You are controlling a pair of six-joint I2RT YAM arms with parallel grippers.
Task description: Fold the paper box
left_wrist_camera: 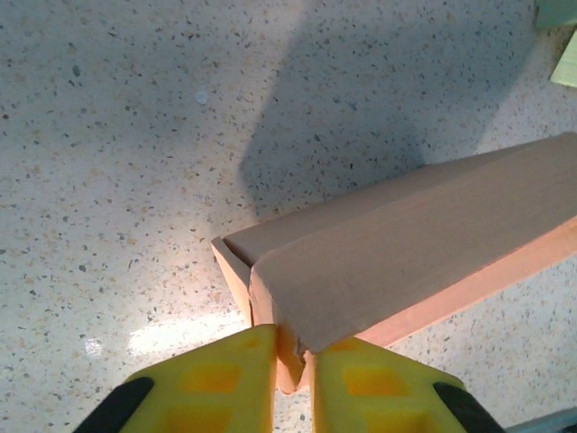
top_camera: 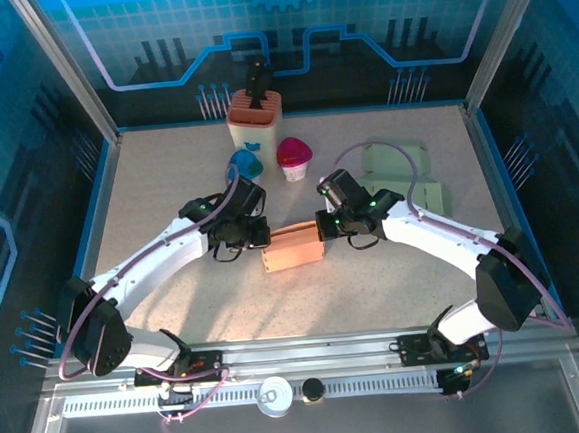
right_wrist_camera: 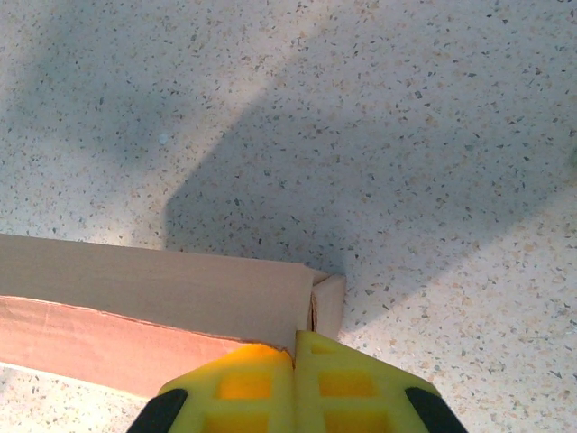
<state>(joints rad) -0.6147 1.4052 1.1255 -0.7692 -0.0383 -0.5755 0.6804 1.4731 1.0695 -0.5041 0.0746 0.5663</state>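
On the left, the left gripper has its yellow fingers almost shut. They pinch a thin flap at the left end of the paper box. The box lies in the middle of the table, between the two arms, with its long top flaps folded over. On the right, the right gripper is closed tight, with no gap between its fingers. It sits right at the box's right end, and I see the thin cardboard edge held in it.

I think the step now is to tuck in the end flap. To do it well, the left side should hold only the little flap and push it slowly, straight in, so the paper bends on its line and does not crumple. The right side should act like a wall so the box cannot slide away.
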